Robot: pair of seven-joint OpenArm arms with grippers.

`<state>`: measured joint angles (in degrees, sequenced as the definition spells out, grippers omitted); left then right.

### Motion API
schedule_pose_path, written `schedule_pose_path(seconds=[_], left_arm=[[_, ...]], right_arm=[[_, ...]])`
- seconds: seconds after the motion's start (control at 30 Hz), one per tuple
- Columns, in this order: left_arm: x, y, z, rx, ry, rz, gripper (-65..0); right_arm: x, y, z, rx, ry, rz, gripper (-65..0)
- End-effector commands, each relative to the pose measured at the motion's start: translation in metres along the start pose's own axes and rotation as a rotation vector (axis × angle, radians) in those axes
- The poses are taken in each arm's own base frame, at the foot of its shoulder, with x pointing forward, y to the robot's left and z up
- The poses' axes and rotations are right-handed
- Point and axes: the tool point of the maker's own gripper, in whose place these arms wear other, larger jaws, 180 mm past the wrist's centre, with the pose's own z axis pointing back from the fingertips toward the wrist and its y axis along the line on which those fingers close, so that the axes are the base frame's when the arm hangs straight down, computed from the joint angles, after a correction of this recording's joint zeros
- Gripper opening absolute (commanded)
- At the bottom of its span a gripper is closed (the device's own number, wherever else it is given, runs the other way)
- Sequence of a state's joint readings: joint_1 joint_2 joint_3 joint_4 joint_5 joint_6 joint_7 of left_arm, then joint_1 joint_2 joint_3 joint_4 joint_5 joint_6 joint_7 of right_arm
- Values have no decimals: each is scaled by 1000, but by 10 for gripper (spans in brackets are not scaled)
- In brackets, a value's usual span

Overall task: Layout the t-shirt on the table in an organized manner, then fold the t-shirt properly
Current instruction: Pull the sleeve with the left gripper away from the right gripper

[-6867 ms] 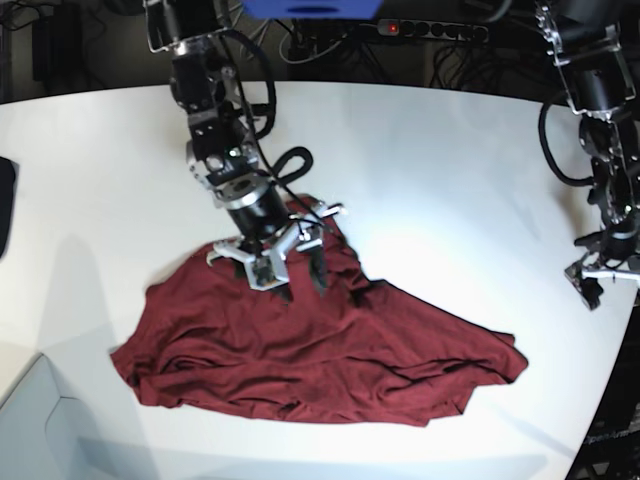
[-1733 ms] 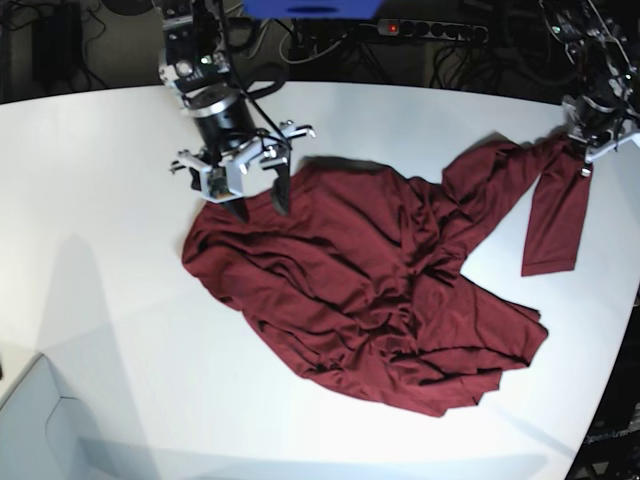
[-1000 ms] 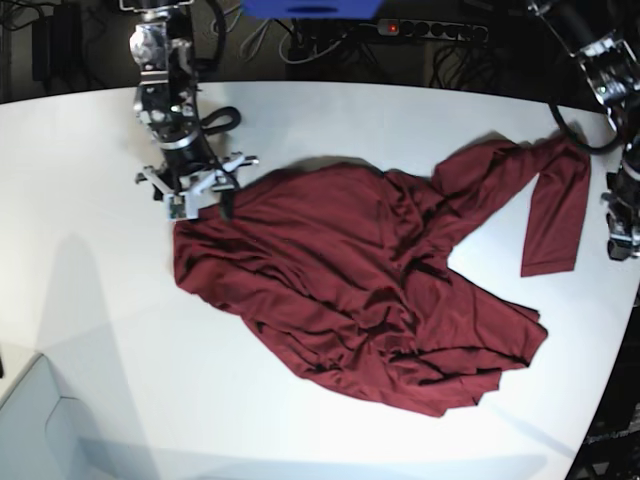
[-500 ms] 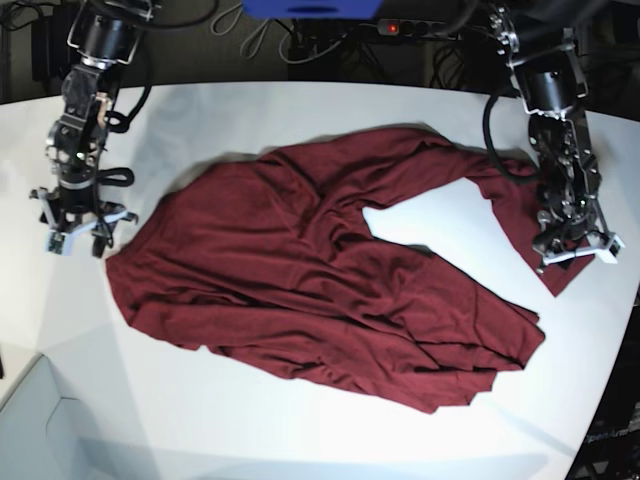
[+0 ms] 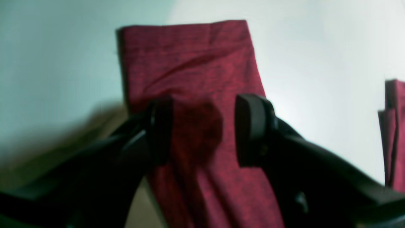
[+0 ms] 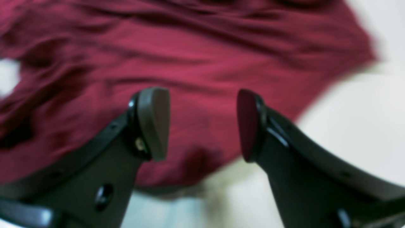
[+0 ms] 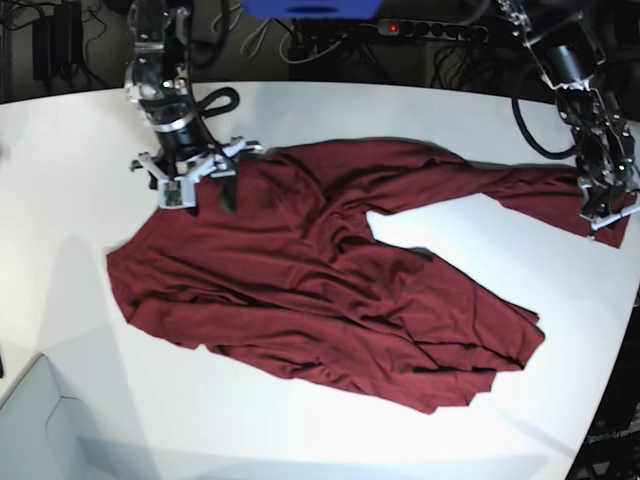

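Note:
The dark maroon t-shirt (image 7: 320, 290) lies spread and wrinkled across the white table (image 7: 400, 120), one long sleeve (image 7: 530, 185) stretched toward the right edge. My left gripper (image 7: 605, 215) hovers at that sleeve's end. In the left wrist view it (image 5: 205, 129) stands open over the sleeve (image 5: 190, 63), the cloth flat beneath and its hem just beyond the fingertips. My right gripper (image 7: 195, 182) is at the shirt's upper-left edge. The right wrist view shows it (image 6: 202, 123) open above the fabric (image 6: 190, 57), nothing between the fingers.
A power strip (image 7: 430, 30) and cables lie behind the table's far edge. The table's curved edge (image 7: 610, 380) runs close to the shirt on the right. A pale grey block (image 7: 40, 430) sits at the bottom left corner.
The right gripper moved from the shirt's far-left corner up and right to its upper-left edge. The left gripper shifted right and back, and the sleeve now lies stretched toward the right edge.

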<state>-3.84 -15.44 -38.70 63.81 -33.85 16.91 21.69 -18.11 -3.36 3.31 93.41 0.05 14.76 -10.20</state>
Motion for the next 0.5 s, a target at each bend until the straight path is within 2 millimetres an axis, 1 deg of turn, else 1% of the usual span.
schedule_pose_path(seconds=[0.0,0.03,0.1,0.13,0.2,0.27,0.33,0.4,0.43,0.47], left_arm=[[30,1,0,5,-75,3,-337],[35,4,0,10,-84,7,-337],[46,9,1,18,-104,14,-336],[50,11,2,20,-113,18,-336],[51,21,4,34,-103,14,-336],[65,28,9,40,-115,24,-335],[68,38,11,56,-109,31,-334],[68,45,11,70,-97,38,-334],[69,46,11,72,-98,37,-334],[70,46,12,68,-102,35,-334]], right_arm=[[2,4,-1,9,-14,-7,-311],[-7,8,-4,20,9,-13,-311],[-25,9,-10,26,53,-22,-311],[-30,7,-16,24,67,-27,-311],[-41,-3,-22,4,98,-34,-311],[-57,-28,-21,-40,141,-29,-311],[-58,-47,-21,-75,147,-25,-311],[-55,-74,-17,-133,140,-24,-311],[-52,-82,-17,-153,134,-31,-311],[-46,-90,-17,-171,118,-32,-311]])
